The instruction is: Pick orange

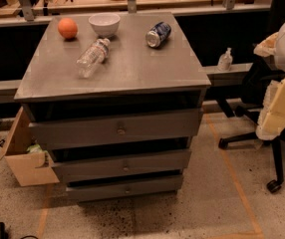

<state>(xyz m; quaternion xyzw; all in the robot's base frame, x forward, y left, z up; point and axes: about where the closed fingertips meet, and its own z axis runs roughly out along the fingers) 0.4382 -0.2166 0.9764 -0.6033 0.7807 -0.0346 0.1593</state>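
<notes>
The orange sits at the far left corner of the grey cabinet top. It is round, smooth and stands free. A white bowl stands just to its right, apart from it. My right gripper is in view at the right edge, and nothing of the arm shows near the orange.
A clear plastic bottle lies on its side in front of the bowl. A blue can lies at the far right. The cabinet has three drawers. A cardboard box stands at its left, an office chair at the right.
</notes>
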